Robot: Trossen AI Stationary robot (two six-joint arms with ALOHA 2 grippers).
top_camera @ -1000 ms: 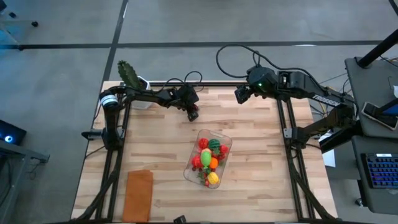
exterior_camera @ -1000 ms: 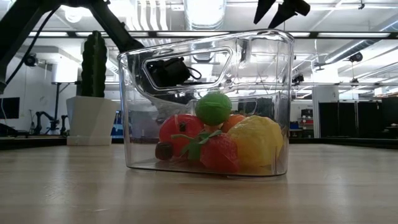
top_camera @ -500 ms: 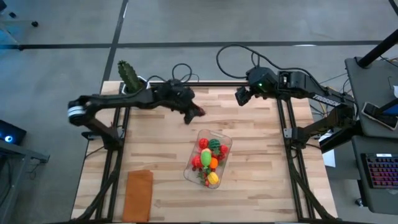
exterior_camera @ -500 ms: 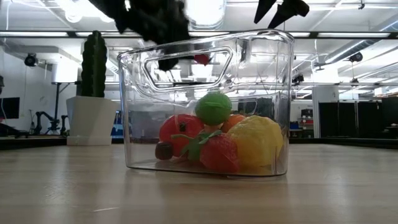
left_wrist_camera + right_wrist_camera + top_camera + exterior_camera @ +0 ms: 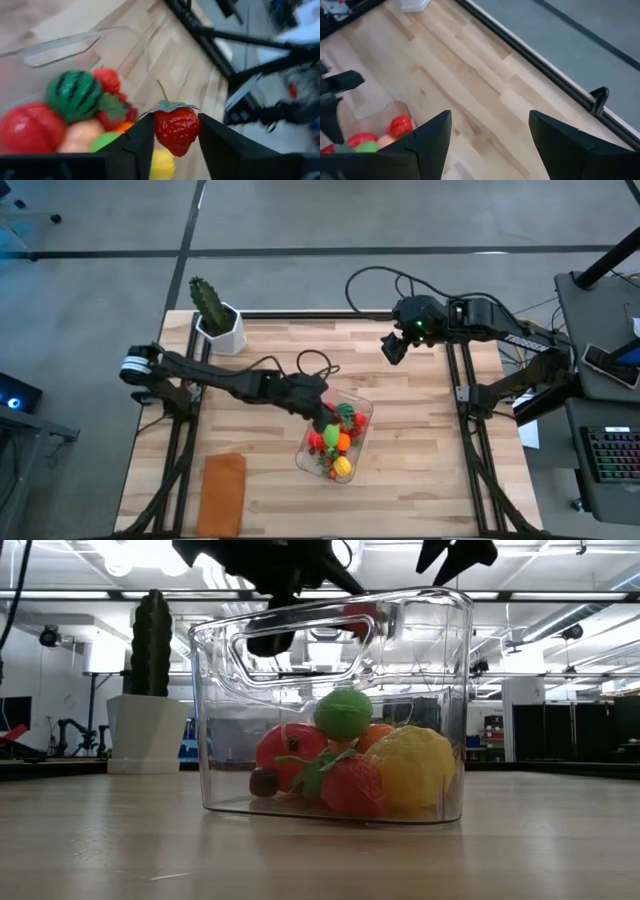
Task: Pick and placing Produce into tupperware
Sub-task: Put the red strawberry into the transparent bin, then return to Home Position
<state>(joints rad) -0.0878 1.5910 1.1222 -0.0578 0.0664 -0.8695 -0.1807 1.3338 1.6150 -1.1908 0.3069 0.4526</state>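
Note:
The clear tupperware (image 5: 335,435) (image 5: 330,710) stands mid-table with several toy produce pieces inside, among them a watermelon (image 5: 75,95), a tomato (image 5: 27,127) and a lemon (image 5: 410,770). My left gripper (image 5: 325,417) hovers over the container's far-left end, shut on a red strawberry (image 5: 175,131). My right gripper (image 5: 392,348) (image 5: 490,145) hangs open above the table's far right, holding nothing. My left gripper pinches the strawberry's red body (image 5: 159,131) between its two fingers, one on each side. The fingers slant down from the table's left. The berry is lifted clear above the tupperware's rim (image 5: 60,47), its green leaf cap and stem pointing away from the gripper.
A green cactus in a white pot (image 5: 215,315) (image 5: 150,690) stands at the far left corner. A flat orange-brown rectangle (image 5: 225,492) lies at the near left. Bare wood (image 5: 420,470) lies right of the container.
My left gripper has risen and swung from the table's far edge toward the near edge, ending above the tupperware, with its wrist rolling on the way. The strawberry has travelled with it, still held.

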